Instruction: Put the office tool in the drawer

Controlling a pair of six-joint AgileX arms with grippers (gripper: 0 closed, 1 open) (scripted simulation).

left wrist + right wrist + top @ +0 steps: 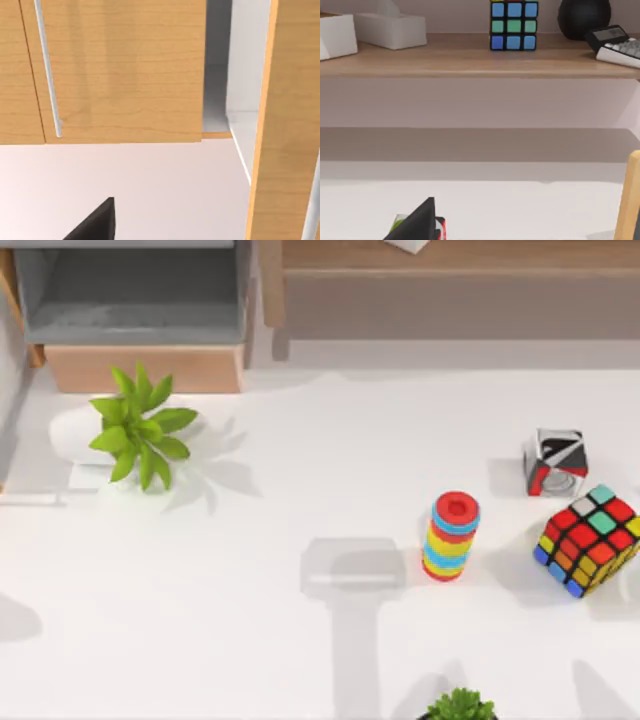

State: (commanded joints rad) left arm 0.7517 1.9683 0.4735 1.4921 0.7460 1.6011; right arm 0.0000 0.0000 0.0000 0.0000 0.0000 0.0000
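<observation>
The drawer (135,300) stands pulled out at the table's back left, grey inside, with its tan front panel (145,368) facing the table. A faint, slim glassy bar, which I take for the office tool (35,498), lies flat at the left edge, in front of the drawer and apart from it. A dark part of my left gripper (95,225) hangs over the white table, close before a tan wood panel with a silver handle (47,70). A dark part of my right gripper (417,222) faces the long wooden shelf (470,62).
A green plant (140,425) stands in front of the drawer. A coloured ring stack (452,536), a black-red-silver cube (555,462) and a Rubik's cube (590,540) sit at the right. A faint grey shadow (352,570) lies mid-table. A second plant (460,706) stands at the front edge.
</observation>
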